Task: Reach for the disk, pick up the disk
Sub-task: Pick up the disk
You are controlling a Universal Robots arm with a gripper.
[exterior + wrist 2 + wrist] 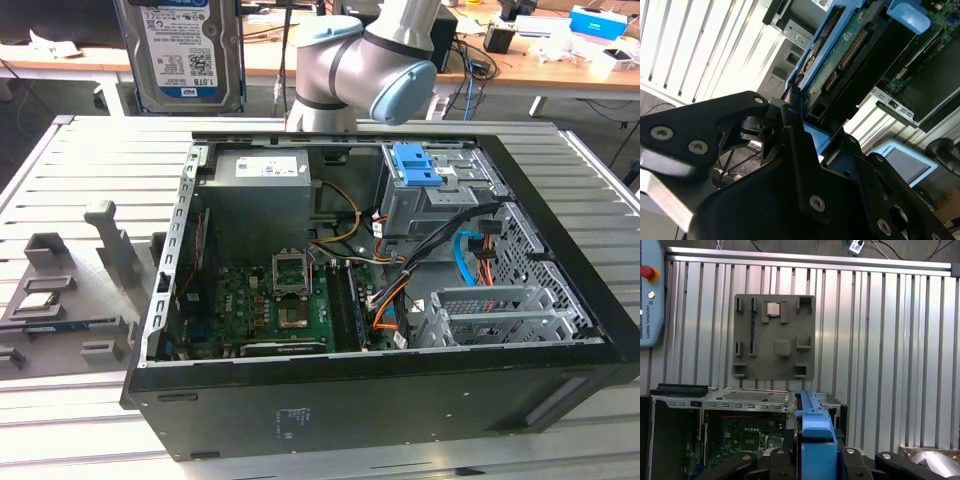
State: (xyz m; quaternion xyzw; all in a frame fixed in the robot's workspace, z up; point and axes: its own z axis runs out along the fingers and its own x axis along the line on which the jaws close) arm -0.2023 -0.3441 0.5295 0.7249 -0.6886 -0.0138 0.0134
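Observation:
The disk (pixel 182 50) hangs in the air at the top of the exterior view's left, upright, its white-and-blue label facing the camera, well above the slatted table. In the first wrist view its blue side rail (pixel 815 432) stands edge-on between my black fingers (pixel 856 465), and my gripper (pixel 815 460) is shut on it. In the second wrist view the disk's green circuit board and blue rail (pixel 840 62) run away from the gripper (pixel 807 127). The arm's grey and blue elbow (pixel 365 60) is behind the computer case.
An open black computer case (pixel 380 400) lies on the slatted metal table (pixel 90 160), with a blue latch piece (pixel 415 165) on its drive cage. A grey fixture plate (pixel 775 337) beside the case holds a small silver chip (pixel 773 309). A pendant with a red button (pixel 647 272) lies further off.

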